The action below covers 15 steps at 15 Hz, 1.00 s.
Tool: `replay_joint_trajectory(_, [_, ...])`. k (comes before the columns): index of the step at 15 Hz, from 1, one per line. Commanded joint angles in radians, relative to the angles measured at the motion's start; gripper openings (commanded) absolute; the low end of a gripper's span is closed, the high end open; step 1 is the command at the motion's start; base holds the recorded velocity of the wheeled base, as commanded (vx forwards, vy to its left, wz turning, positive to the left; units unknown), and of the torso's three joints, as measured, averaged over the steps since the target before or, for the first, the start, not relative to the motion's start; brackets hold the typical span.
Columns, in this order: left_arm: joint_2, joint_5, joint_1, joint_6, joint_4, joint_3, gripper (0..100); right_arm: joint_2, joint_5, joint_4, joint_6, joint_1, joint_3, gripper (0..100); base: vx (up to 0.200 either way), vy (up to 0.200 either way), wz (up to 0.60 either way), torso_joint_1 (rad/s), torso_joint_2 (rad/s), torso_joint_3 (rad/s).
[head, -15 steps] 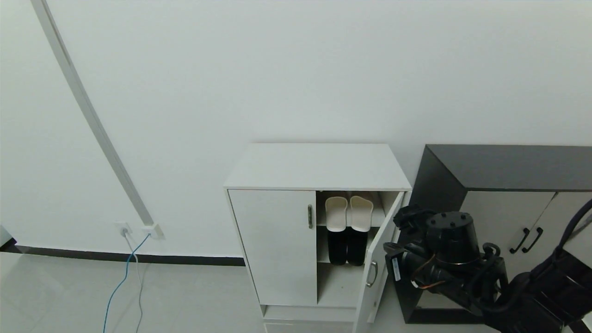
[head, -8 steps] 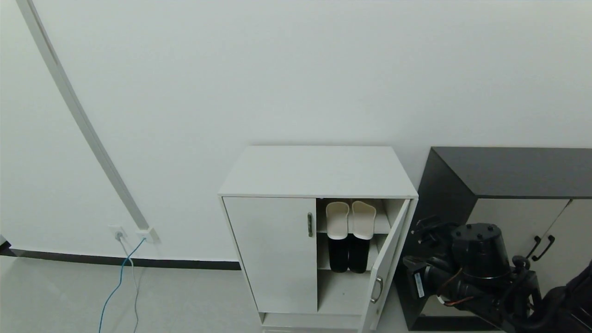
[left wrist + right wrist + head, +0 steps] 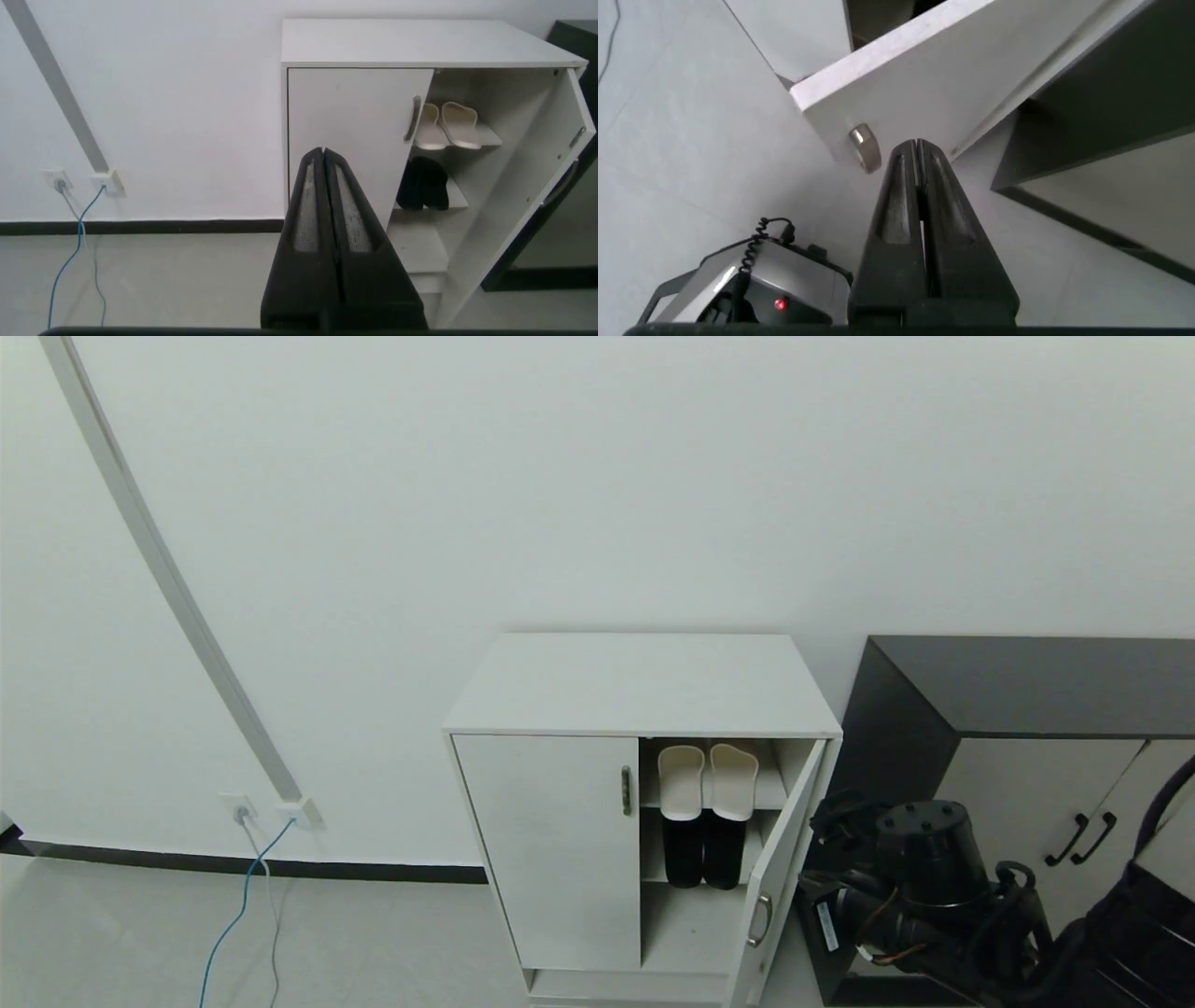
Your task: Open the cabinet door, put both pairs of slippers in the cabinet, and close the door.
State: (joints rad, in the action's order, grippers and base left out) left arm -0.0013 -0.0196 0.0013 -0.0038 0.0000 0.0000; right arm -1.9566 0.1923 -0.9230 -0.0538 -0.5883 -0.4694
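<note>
We lose the base of the cabinet at 6 o'clock; the shelf hides the far ends of the black slippers.

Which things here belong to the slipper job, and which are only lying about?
Job: white cabinet, its open right door, white slippers on the upper shelf, black slippers on the shelf below.
Not the job: black cabinet, wall socket, wall duct.

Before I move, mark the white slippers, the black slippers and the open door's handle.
white slippers (image 3: 681,782), head view, insole of the left one.
black slippers (image 3: 683,851), head view, body of the left one.
door handle (image 3: 765,920), head view, middle of the bar.
</note>
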Motion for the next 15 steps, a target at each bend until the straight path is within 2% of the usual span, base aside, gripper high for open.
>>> replay_joint_trajectory(1, [0.001, 0.0, 0.0, -0.001, 0.0, 0.0, 0, -0.061, -0.002, -0.002, -0.001, -0.001, -0.026, 0, 0.0, 0.0, 0.0, 0.0, 0.0, 0.0])
replay_joint_trajectory(5, [0.001, 0.0, 0.0, 0.001, 0.0, 0.0, 0, -0.15, -0.001, -0.053, -0.001, -0.013, -0.077, 0, 0.0, 0.0, 0.0, 0.0, 0.0, 0.0])
replay_joint_trajectory(15, [0.001, -0.002, 0.0, 0.002, 0.0, 0.0, 0, -0.369, -0.001, -0.053, -0.023, -0.013, -0.376, 0, 0.0, 0.0, 0.0, 0.0, 0.0, 0.0])
